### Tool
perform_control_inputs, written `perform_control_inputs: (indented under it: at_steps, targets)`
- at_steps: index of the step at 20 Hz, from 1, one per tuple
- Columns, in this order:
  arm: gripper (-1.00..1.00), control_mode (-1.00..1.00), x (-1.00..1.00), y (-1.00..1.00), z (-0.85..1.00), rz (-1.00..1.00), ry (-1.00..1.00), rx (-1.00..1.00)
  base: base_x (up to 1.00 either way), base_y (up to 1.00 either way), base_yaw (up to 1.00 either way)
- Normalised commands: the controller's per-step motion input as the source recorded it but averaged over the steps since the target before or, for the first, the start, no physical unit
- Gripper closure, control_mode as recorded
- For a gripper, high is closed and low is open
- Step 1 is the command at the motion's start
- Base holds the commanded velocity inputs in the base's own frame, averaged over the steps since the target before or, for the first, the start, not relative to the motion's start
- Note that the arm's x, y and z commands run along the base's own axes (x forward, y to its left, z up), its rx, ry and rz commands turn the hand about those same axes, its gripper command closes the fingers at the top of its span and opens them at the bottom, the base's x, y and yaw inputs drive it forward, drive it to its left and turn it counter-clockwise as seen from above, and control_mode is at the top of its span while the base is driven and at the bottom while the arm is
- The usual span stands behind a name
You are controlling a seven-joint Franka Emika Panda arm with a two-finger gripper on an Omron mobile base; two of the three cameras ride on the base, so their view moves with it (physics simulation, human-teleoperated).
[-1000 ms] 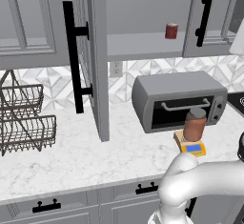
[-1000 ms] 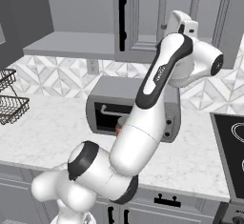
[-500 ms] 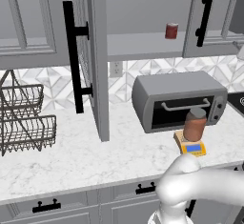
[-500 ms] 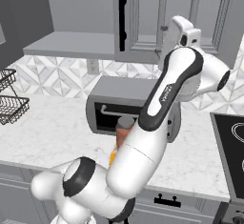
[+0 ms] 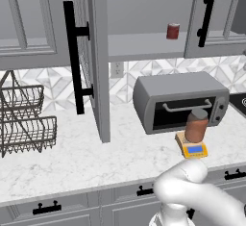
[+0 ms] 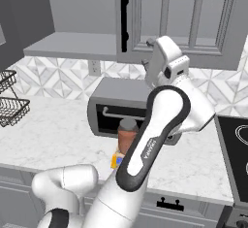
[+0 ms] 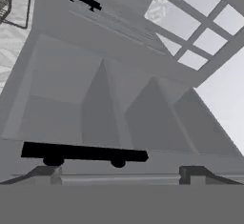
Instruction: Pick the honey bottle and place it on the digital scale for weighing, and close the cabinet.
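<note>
The honey bottle (image 5: 196,125) (image 6: 128,135), reddish-brown with a grey lid, stands upright on the yellow digital scale (image 5: 192,149) (image 6: 116,161) in front of the toaster oven. The cabinet's left door (image 5: 93,61) is swung wide open, with its long black handle (image 5: 72,56) facing me. My gripper (image 6: 148,52) (image 7: 119,175) is raised in front of the cabinet's right door (image 6: 179,13), by the lower end of that door's handle (image 6: 123,11) (image 7: 83,153). It is open, its fingertips (image 7: 47,173) set wide apart just short of the bar, with nothing between them.
A grey toaster oven (image 5: 180,102) (image 6: 121,110) stands behind the scale. One small dark-red can (image 5: 173,31) sits on the cabinet shelf. At the counter's left stands a wire dish rack (image 5: 24,119). A black stovetop (image 6: 232,139) lies at the right. Drawers (image 5: 86,206) run below the counter.
My hand has come down and a little left, from high beside the right door to the lower end of its handle. The bottle on the scale has not moved.
</note>
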Motion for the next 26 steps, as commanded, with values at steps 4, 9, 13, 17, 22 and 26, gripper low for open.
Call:
perform_control_inputs:
  at_steps: [4, 9, 13, 17, 22, 26]
  targets:
    - [-1.00, -1.00, -0.97, 0.04, 0.00, -0.05, -0.05, 0.03, 0.00, 0.00, 0.00]
    - [-1.00, -1.00, -0.88, 0.14, 0.00, 0.00, 0.00, 0.00, 0.00, 0.00, 0.00]
    - [-1.00, -1.00, -0.80, 0.39, -0.01, 0.00, 0.00, 0.00, 0.00, 0.00, 0.00]
    - [-1.00, -1.00, -0.36, 0.81, -0.17, 0.00, 0.00, 0.00, 0.00, 0.00, 0.00]
    - [-1.00, -1.00, 0.12, 1.00, -0.57, -0.01, 0.00, -0.07, 0.00, 0.00, 0.00]
    - [-1.00, -1.00, 0.15, 1.00, -0.54, -0.04, 0.00, -0.03, 0.00, 0.00, 0.00]
